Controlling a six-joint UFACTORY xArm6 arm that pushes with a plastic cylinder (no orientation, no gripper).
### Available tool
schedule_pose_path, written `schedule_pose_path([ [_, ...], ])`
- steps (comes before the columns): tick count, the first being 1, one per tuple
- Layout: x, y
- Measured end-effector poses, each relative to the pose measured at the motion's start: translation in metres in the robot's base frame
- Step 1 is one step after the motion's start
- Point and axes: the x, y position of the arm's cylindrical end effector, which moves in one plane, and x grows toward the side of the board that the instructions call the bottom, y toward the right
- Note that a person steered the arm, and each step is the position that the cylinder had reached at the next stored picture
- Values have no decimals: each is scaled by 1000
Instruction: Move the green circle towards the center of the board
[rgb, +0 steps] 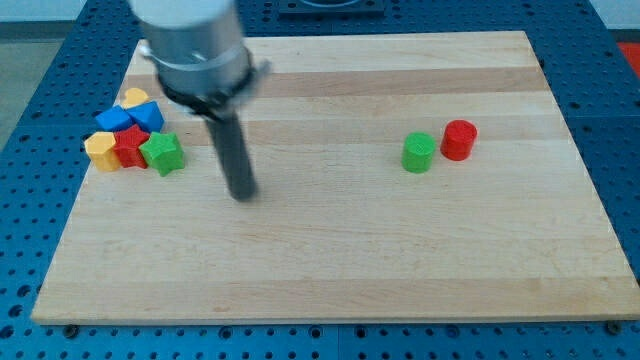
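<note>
Over at the view's left edge sits a tight cluster: a yellow block (101, 150), red block (130, 146), green star (162, 154), two blue blocks (130, 117) and another yellow one (134, 97) behind. My tip (242, 194), a bare rod with no jaws, is moving just right of them. Well to the right, across bare wooden board (330, 260), stands the green circle (418, 152), a squat upright cylinder with the red circle (459, 139) just beside it.

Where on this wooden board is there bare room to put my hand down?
Bare wood lies between my tip and the green circle, and all along the view's bottom. The red circle sits just beside the green one. The view's left is crowded: a green star with red, yellow and blue blocks.
</note>
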Motion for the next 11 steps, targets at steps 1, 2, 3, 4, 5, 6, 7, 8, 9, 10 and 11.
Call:
schedule_pose_path([
  [1,41,120],
  [2,2,221],
  [3,-53,247],
  [4,-84,239],
  [5,-86,232],
  [6,-71,232],
  [7,-69,210],
  [8,-75,169],
  [9,-77,114],
  [10,-84,70],
  [11,-84,40],
])
